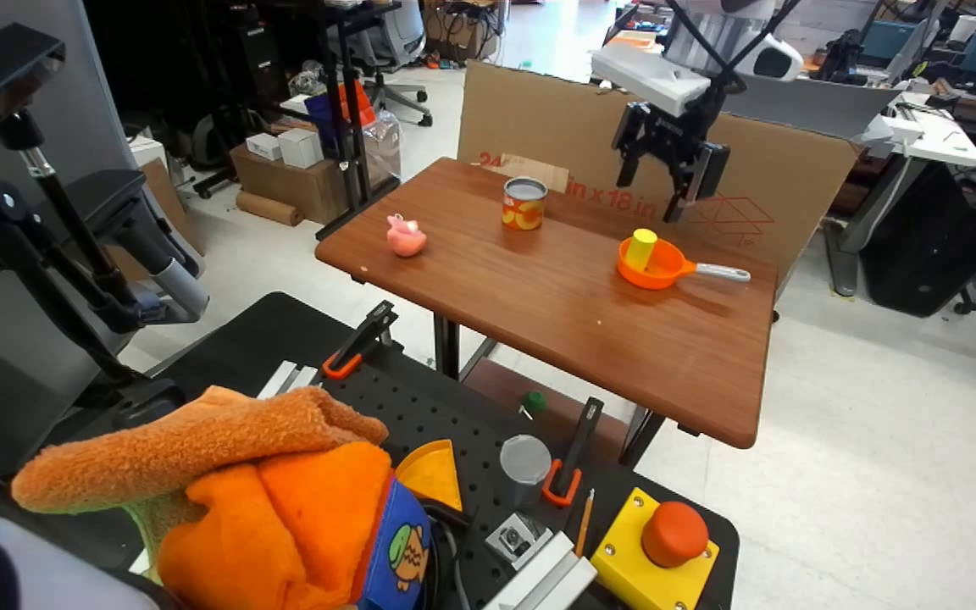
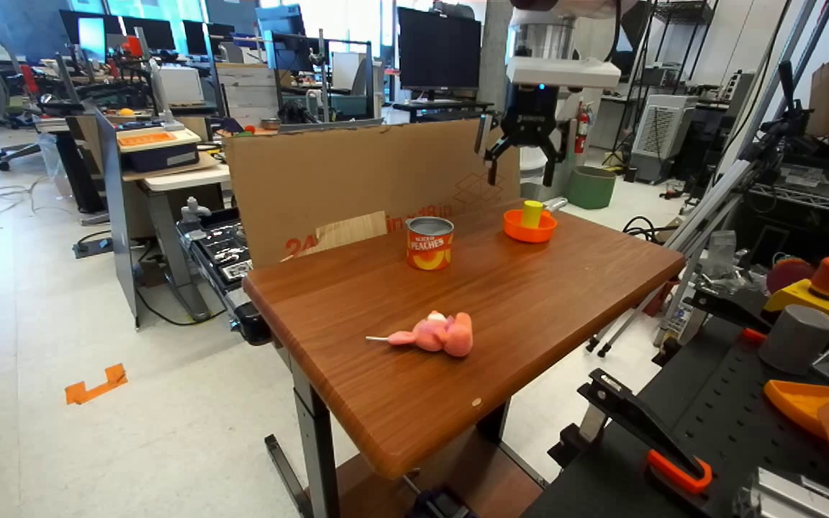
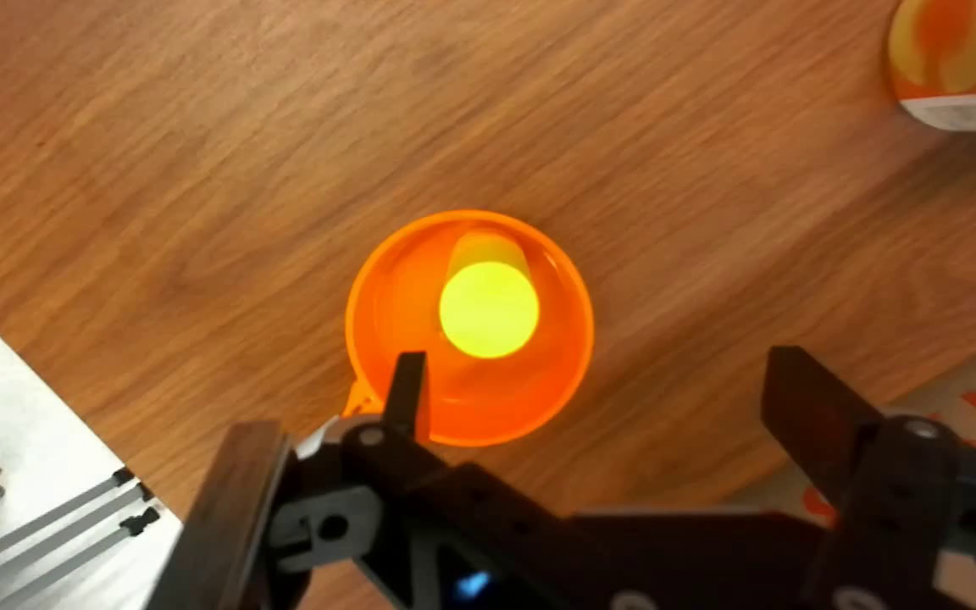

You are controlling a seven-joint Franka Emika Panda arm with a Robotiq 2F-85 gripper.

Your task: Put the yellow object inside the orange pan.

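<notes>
The yellow object [image 1: 640, 250] stands upright inside the orange pan [image 1: 668, 271], within its rim. It also shows in an exterior view [image 2: 532, 214] and from above in the wrist view [image 3: 489, 310]. The pan also shows in an exterior view [image 2: 529, 236] and in the wrist view [image 3: 399, 296], where one finger covers part of its rim and its handle side. My gripper [image 1: 651, 193] hangs above the pan, apart from it. It is open and empty, with its fingers wide apart in an exterior view [image 2: 521, 176] and in the wrist view [image 3: 601, 360].
A peach can [image 1: 524, 205] stands on the wooden table [image 2: 357, 302] to one side of the pan. A pink plush toy [image 2: 436, 334] lies farther away. A cardboard panel [image 1: 585, 140] stands along the table's edge behind the pan. The pan's silvery handle [image 1: 721, 272] points away from the can.
</notes>
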